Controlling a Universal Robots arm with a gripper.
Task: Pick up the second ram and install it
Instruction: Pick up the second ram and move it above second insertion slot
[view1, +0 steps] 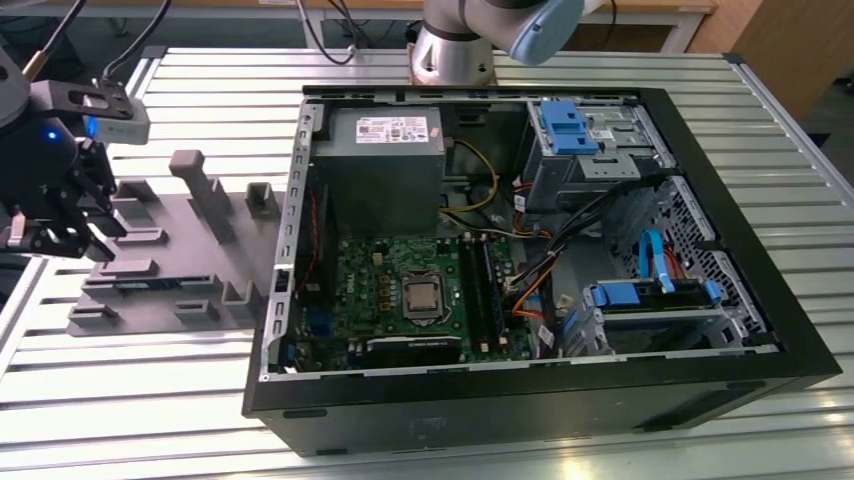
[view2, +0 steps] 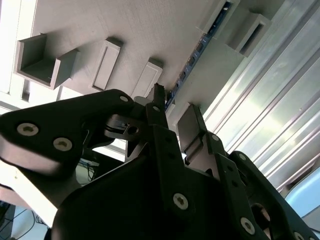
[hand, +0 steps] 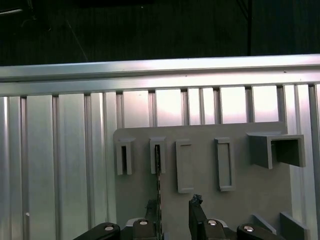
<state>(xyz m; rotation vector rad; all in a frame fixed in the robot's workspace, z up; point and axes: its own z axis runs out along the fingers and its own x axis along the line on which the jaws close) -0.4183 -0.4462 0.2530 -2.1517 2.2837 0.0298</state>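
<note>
Two black fingers of the gripper (hand: 174, 202) stand apart above the grey fixture plate (hand: 260, 190), either side of the second ram (hand: 158, 167), which sits on edge in its slotted holders, well apart from the open computer case (view1: 534, 405) at the exterior view's right.

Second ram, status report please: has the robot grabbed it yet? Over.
Gripper open, fingers straddling the second ram. Second ram on edge in the gray holder, not lifted. Nothing in the way.
</note>
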